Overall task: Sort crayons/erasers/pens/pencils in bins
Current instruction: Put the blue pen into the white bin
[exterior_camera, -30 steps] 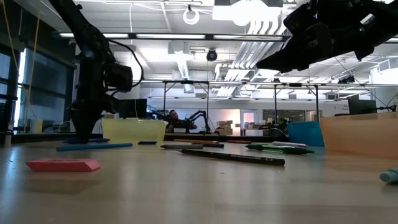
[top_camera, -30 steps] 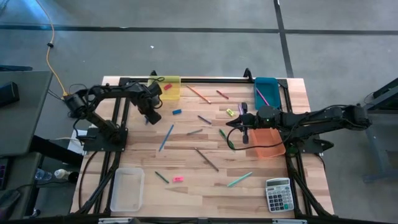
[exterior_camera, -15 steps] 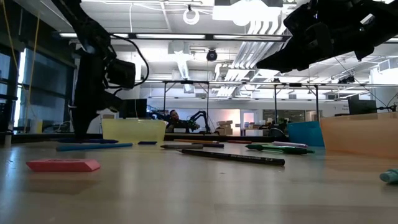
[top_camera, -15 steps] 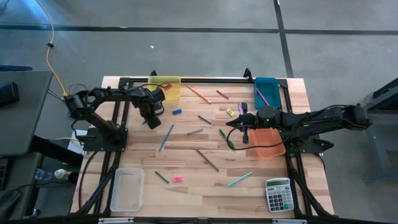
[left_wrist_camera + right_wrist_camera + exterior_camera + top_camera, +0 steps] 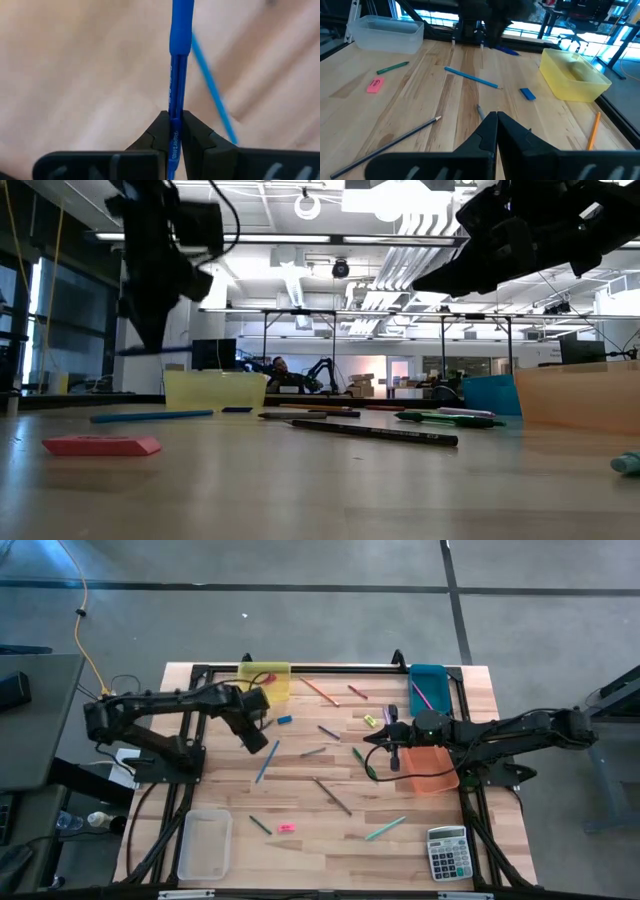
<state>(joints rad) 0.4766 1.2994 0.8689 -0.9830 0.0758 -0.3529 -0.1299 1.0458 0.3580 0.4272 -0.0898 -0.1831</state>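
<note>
The left gripper (image 5: 173,131) is clamped tight on a blue pen (image 5: 178,65), lifted off the table (image 5: 330,790) near the yellow bin (image 5: 276,683) at the far left. The pen's long axis lies level, crosswise to the fingers. The right gripper (image 5: 496,120) hangs closed and empty beside the orange bin (image 5: 432,770).

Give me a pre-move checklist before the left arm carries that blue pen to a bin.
1. Grip: left gripper shut on the blue pen: ok.
2. Pen clear of the table: in the low view it hangs above the wood with the gripper: ok.
3. Pen alignment: it lies level across the fingertips: ok.
4. Right gripper shut and holding nothing, beside the orange bin, away from the left arm: ok.
5. Which bin holds pens: the teal bin holds a thin pink stick, the yellow bin something small and red; pen or not: cannot tell.
</note>
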